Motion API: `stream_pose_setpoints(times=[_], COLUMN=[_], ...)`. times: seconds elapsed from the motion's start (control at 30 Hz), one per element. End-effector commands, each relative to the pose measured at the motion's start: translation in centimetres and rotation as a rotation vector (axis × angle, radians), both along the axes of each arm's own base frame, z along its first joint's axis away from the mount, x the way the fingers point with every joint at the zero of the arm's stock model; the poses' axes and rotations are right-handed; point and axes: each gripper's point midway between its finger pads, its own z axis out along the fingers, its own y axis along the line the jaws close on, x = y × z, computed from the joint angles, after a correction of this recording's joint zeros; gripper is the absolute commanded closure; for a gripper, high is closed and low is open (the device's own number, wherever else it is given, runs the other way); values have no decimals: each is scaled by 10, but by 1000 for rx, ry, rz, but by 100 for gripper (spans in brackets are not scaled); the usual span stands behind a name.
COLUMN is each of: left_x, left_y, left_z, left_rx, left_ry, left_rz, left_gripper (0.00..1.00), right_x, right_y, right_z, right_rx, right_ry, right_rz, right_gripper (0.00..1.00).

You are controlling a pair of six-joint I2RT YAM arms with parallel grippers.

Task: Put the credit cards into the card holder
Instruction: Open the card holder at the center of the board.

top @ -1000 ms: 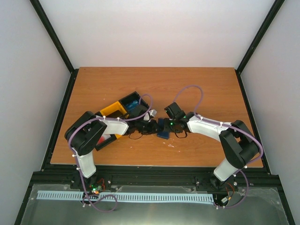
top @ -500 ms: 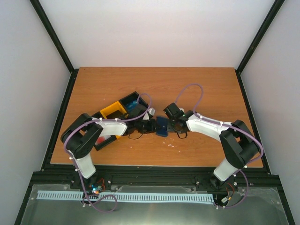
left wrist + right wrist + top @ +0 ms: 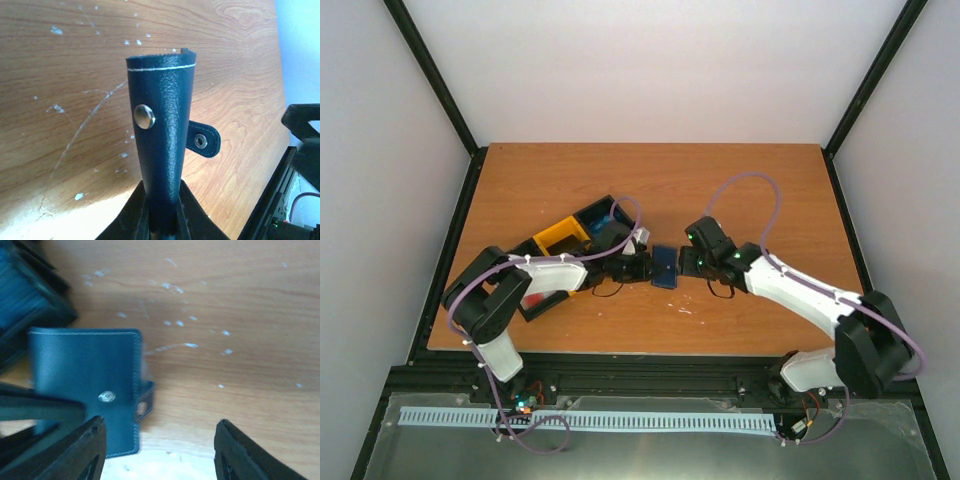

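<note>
Near the middle of the overhead frame the left gripper is clamped on the left edge of the card holder. The holder lies just above the wooden table. In the left wrist view, the dark blue holder sticks up from between the fingers at the bottom edge. It is folded shut, with a metal stud on its face and a small strap loose at the right. The right gripper sits just right of the holder, jaws spread wide and gripping nothing. In its own view the holder lies at lower left. A black-and-yellow tray sits left of centre, partly under the left arm. I cannot make out any cards.
</note>
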Motion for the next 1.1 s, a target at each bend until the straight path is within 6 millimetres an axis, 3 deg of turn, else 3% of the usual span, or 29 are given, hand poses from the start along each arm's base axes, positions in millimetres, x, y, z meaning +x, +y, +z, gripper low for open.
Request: stream_pose_setpoints(times=[0.0, 0.17, 0.4, 0.57, 0.77, 1.07], left_x=[2, -6, -12, -11, -11, -11], left_y=[-4, -9, -6, -5, -6, -4], left_z=[30, 47, 57, 59, 63, 73], left_rx=[-45, -115, -144, -138, -143, -154], left_ry=[-101, -131, -152, -161, -171, -192], left_rz=[-46, -96, -105, -107, -115, -108], left_gripper=[99, 99, 99, 99, 99, 99], right_x=[-1, 1, 4, -6, -5, -8], right_y=[28, 25, 1, -14, 6, 17], right_z=[32, 27, 3, -21, -7, 10], right_rx=[206, 203, 101, 23, 150, 296], right_ry=[-100, -65, -20, 48, 1, -32], right_rz=[104, 64, -49, -89, -20, 31], right_gripper=[36, 32, 45, 57, 59, 72])
